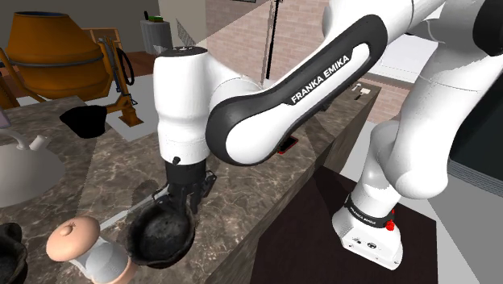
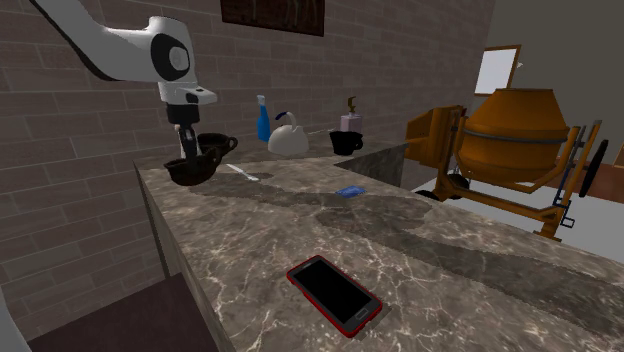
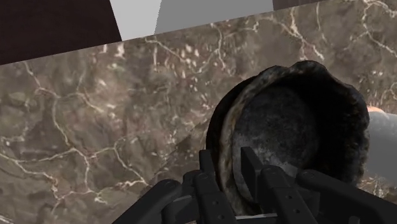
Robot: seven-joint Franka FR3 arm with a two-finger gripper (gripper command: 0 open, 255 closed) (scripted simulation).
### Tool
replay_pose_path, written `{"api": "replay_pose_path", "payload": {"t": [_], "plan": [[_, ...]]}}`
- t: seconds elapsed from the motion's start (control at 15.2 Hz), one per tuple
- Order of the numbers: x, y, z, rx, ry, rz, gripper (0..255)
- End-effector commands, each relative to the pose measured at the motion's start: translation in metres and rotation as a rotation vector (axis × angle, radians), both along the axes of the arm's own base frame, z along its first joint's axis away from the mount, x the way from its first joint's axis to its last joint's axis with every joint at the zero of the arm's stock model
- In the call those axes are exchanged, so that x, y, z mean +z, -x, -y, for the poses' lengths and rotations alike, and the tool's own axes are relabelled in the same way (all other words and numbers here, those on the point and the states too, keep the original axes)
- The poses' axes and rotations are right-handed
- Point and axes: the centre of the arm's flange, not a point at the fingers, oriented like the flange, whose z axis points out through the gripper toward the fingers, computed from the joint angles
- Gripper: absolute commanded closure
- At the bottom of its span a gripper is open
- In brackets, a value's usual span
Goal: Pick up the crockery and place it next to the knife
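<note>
Clamping my tool [image 3: 228, 160] on the rim of the dark bowl [image 3: 299, 121] near the edge of the tabletop [image 3: 95, 114], I have the grasp; carrying and placing are not yet done.

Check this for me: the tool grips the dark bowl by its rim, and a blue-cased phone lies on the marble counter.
Not quite. The phone has a red case, not a blue one, as the second exterior view shows. The rest stands: the tool grips the dark bowl by its rim, and the phone lies on the marble counter.
</note>
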Motion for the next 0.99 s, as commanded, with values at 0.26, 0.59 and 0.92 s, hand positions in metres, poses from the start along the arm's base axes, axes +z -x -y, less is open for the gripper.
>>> {"api": "replay_pose_path", "payload": {"t": [0.26, 0.59, 0.92], "plan": [[-0.0198, 0.0020, -0.0008, 0.003, 0.001, -0.004, 255], [-0.0198, 0.0020, -0.0008, 0.003, 0.001, -0.004, 255], [-0.0199, 0.0031, -0.0018, 0.003, 0.001, -0.004, 0]]}}
